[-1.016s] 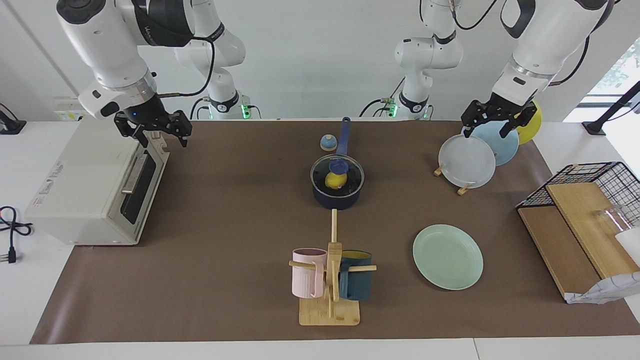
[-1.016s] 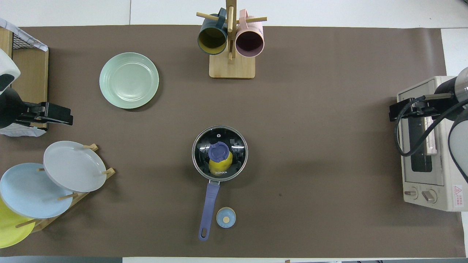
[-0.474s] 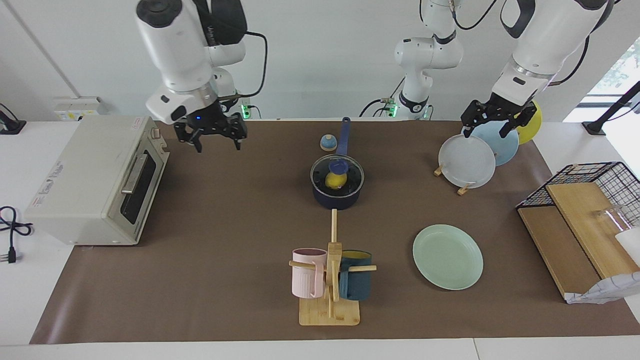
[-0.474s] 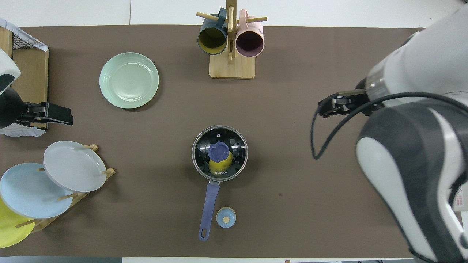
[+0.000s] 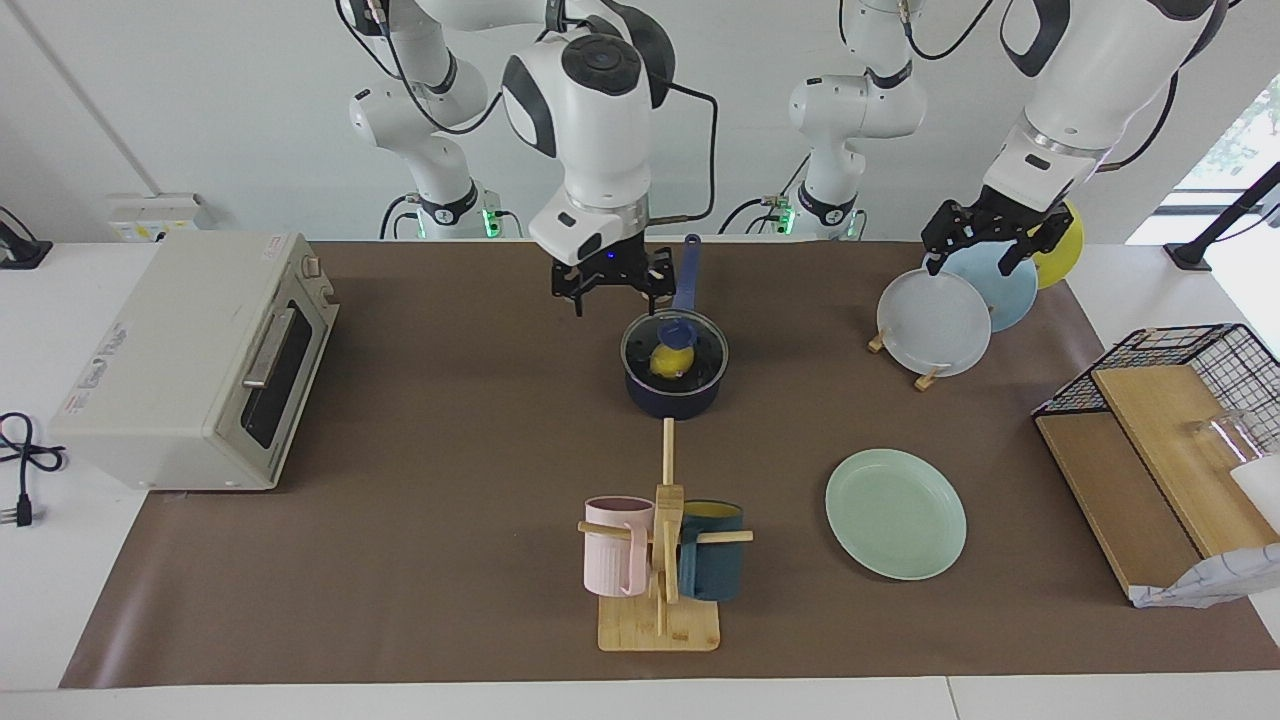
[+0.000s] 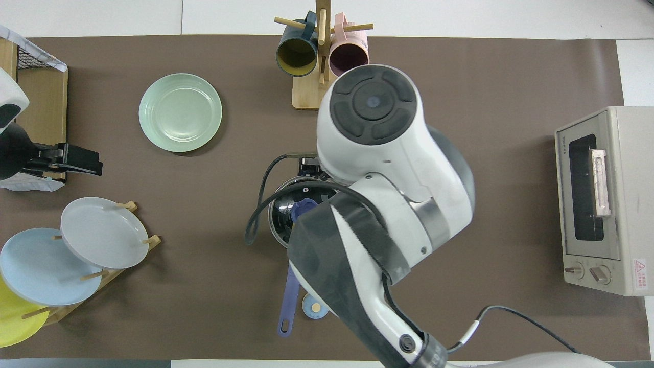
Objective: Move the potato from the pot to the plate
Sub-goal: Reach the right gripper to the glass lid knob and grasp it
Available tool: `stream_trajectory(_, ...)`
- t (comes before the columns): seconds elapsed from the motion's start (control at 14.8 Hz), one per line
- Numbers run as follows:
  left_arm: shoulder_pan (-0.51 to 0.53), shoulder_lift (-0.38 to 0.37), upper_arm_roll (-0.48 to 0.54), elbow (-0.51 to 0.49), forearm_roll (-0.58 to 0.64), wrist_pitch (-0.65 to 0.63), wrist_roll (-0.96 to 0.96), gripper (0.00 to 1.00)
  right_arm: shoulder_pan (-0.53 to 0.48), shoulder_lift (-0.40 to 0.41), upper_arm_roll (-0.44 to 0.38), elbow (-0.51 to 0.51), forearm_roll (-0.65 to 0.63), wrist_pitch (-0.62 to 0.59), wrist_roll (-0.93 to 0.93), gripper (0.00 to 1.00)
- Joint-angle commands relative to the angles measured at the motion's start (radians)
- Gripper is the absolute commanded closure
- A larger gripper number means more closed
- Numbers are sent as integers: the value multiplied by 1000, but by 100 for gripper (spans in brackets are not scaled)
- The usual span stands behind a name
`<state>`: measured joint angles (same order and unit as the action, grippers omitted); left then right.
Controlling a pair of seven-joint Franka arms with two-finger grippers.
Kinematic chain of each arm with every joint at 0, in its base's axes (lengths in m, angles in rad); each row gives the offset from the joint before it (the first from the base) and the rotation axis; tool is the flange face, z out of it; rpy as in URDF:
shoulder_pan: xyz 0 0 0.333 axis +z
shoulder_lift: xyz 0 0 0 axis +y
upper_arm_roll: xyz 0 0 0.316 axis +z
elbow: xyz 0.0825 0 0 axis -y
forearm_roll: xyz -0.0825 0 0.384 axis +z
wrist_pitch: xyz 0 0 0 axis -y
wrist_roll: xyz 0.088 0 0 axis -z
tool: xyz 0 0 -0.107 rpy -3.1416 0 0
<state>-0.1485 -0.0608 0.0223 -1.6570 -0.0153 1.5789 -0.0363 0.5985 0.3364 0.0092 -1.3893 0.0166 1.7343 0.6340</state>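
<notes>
While the potato (image 5: 672, 359) sits inside the navy-blue saucepan (image 5: 675, 392) under a glass lid (image 5: 700, 345) with a blue knob (image 5: 676, 330), the right gripper (image 5: 612, 291) hangs in the air just above the pot's rim on the side farther from the robots, its jaws spread wide and holding nothing. The saucepan stands near the middle of the counter (image 5: 450, 480), which is covered by a brown mat, and its long blue handle (image 5: 687, 272) points toward the robots, with a small pale blue knobbed lid (image 6: 315, 305) lying just beside the handle. In the overhead view the right arm's bulk hides most of the pot and the potato. The mint-green plate (image 5: 895, 513) lies flat and bare, farther from the robots than the pot and toward the left arm's end of the counter. The left gripper (image 5: 985, 248) waits in the air over a wooden rack (image 6: 102, 276) holding a grey-white plate (image 5: 933, 322), a light blue plate (image 6: 41, 268) and a yellow plate (image 6: 13, 319); its jaws are open and empty. A wooden mug tree (image 5: 662, 570) with a pink mug (image 5: 615, 545) and a dark teal mug (image 5: 712, 565) stands farther from the robots than the pot. A white toaster oven (image 5: 190, 360) sits at the right arm's end.
</notes>
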Motion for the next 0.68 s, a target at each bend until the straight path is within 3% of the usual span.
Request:
stream_trajectory(0.0, 3, -14, -7, -14, 14, -8, -10, 0, 67, 84, -3, 33, -44, 54, 50, 0)
stream_trajectory(0.27, 3, -19, -7, -24, 14, 3, -8, 0, 96, 79, -3, -30, -40, 96, 58, 0)
stream_trajectory(0.61, 4, -19, -7, -26, 11, 10, -10, 0, 109, 24, -2, -180, -40, 180, 62, 0)
